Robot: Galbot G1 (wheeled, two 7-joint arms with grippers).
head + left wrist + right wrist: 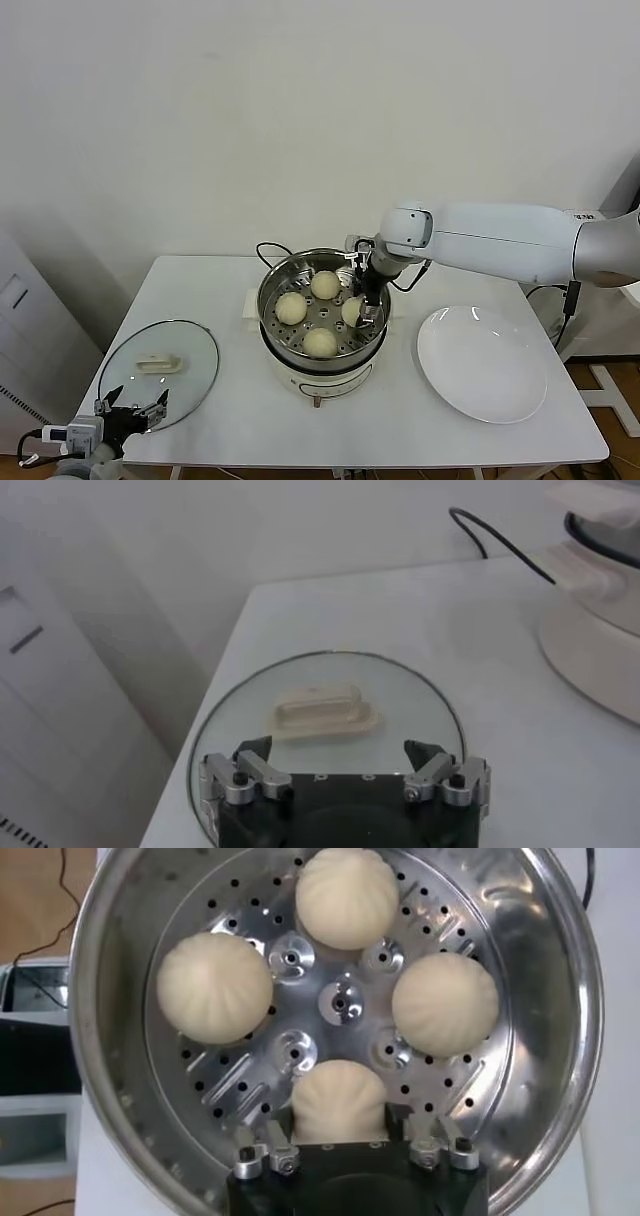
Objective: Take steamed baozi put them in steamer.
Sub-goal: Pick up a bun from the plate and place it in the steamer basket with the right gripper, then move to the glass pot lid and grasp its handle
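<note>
Right tool point(366, 308), reaching into the steamer point(275, 330) near the tabletop's point(420, 430) middle, its fingers opening around the fourth baozi point(339, 1100), which appears to rest on the perforated floor. The other three baozi point(214, 987) sit spaced around the floor, smooth, cream-white, faintly pleated. Judged step: final placement; the next move calls for lifting clear without nudging a neighbour. Left tool point(345, 765), fingers apart, hangs over the glass lid point(300, 685) at the front-left corner. The plate point(482, 364) lies bare.
</note>
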